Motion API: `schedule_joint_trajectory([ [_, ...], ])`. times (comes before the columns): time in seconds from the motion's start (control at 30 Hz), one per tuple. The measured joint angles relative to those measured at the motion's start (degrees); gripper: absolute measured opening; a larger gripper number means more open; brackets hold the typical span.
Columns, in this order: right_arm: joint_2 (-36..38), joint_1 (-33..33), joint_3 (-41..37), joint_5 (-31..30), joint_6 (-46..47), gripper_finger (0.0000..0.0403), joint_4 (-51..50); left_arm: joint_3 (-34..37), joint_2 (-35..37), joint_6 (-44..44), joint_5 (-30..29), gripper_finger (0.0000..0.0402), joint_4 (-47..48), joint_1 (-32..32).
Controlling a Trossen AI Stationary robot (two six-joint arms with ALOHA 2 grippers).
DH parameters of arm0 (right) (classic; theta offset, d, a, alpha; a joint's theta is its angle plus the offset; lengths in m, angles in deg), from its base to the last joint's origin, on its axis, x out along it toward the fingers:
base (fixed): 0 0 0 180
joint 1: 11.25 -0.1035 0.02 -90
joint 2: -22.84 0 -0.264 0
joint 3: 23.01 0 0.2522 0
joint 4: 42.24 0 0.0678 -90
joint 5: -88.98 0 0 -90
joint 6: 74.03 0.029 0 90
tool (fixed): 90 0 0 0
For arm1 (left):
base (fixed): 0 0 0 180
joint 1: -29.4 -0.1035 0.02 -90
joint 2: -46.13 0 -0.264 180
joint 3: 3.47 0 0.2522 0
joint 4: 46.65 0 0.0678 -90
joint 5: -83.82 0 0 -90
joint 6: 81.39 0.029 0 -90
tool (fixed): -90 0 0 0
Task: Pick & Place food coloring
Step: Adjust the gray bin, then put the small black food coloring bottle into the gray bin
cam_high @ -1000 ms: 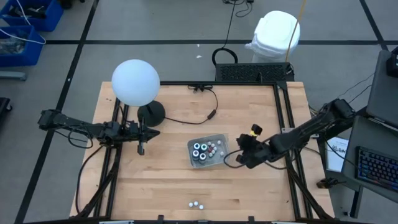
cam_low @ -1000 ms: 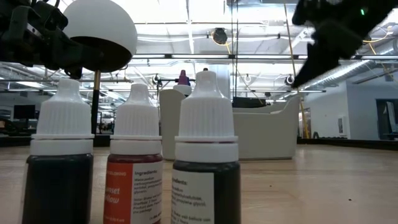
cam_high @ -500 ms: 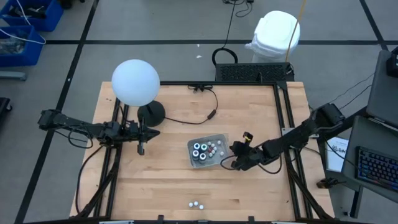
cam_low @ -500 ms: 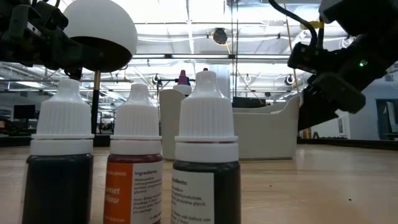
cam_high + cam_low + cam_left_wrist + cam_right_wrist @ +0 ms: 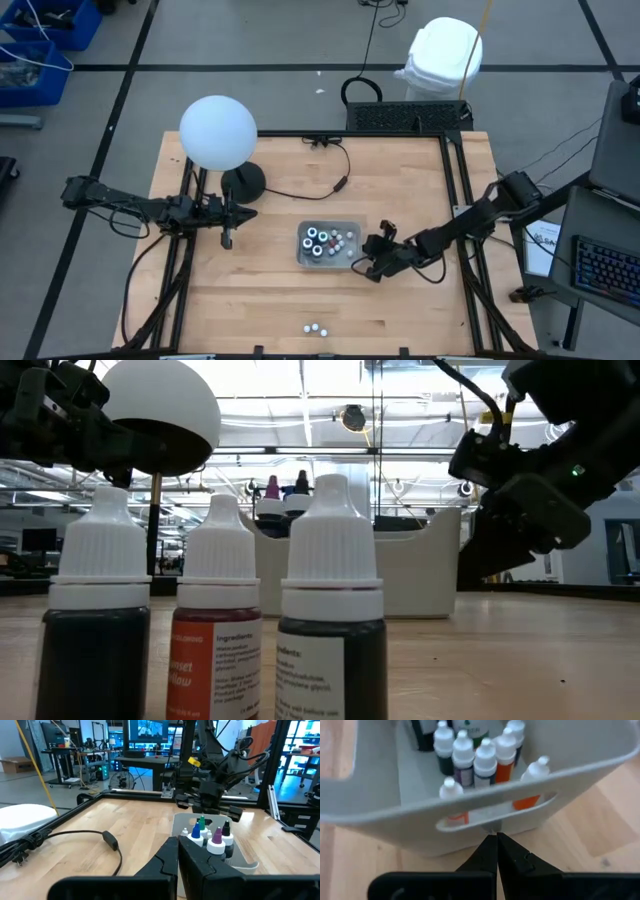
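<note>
Food coloring in tray: a cluster of small white-capped bottles (image 5: 485,757) stands upright inside the grey tray (image 5: 302,258) near the middle of the table (image 5: 270,300); from above, four darker round-topped pots (image 5: 314,243) sit in the tray's left part, the small bottles to their right.
Loose food coloring: three bottles (image 5: 330,620) stand upright in a row at the table's front edge, well apart from the tray; from above all three white caps are plain there.
Right gripper: the right gripper (image 5: 496,845) is low at the tray's right wall, its fingers pinched together with nothing between them; the tips sit just under the slot-shaped handle in that wall, seemingly touching it. The bottles lie just beyond the wall, straight ahead of the tips.
Left gripper: the left gripper (image 5: 227,238) waits over the table's left part, fingers closed and empty, pointing toward the tray from well away.
Surroundings: a white globe lamp (image 5: 218,132) on a dark base stands at the left rear, its cable (image 5: 310,185) trailing across the wood.
</note>
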Motion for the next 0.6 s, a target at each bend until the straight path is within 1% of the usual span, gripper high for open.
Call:
schedule_joint_trajectory([
  [0.13,-2.0,0.0,0.0,0.8,-0.1,0.0,1.8,0.0,0.0,0.0,0.0,0.0017,0.0,0.0],
  [0.27,-2.2,0.0,0.0,0.7,-0.1,0.0,0.8,0.0,0.0,-0.2,0.0,0.0017,0.0,0.0],
  [0.4,0.4,0.0,0.0,-0.7,-0.4,0.0,-3.8,0.0,0.0,-0.2,0.0,0.0017,0.0,0.0],
  [0.47,2.7,0.0,0.0,-1.8,-0.6,0.0,-7.9,0.0,0.0,-0.2,0.0,0.0017,0.0,0.0],
  [0.6,7.8,0.0,0.0,-6.3,-0.5,0.0,-15.0,0.0,0.0,-0.2,0.0,0.0017,0.1,0.0],
])
